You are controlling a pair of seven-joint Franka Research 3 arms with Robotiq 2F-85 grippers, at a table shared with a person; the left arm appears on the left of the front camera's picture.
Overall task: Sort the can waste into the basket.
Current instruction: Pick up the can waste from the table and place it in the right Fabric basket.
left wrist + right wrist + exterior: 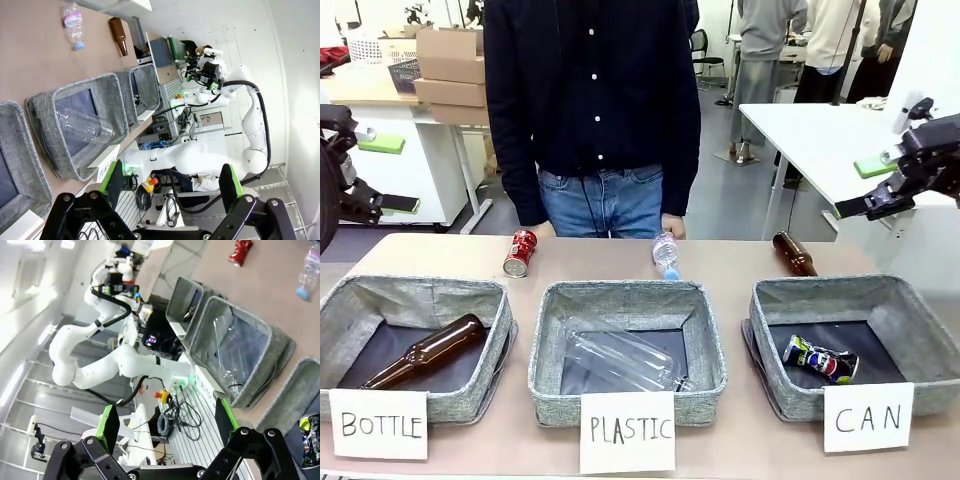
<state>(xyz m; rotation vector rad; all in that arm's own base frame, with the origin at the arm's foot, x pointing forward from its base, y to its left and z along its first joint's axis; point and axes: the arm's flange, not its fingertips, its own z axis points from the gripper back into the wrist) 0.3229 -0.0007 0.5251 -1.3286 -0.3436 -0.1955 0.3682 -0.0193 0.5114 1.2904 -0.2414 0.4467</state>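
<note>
Currently my left claw [172, 177] and right claw [165, 412] hang spread, empty, clear of the table [740, 262]. Dark can [820, 360] is binned in CAN basket [920, 320]; red can [520, 252] lies beyond BOTTLE bin [420, 285], probably left's pick.

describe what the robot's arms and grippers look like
Both arms are white, with rounded glossy segments; a black cable runs along the right arm and the left arm. The left gripper and right gripper are black and angular, with bolted linkages and bright green pads inside the jaws.
</note>
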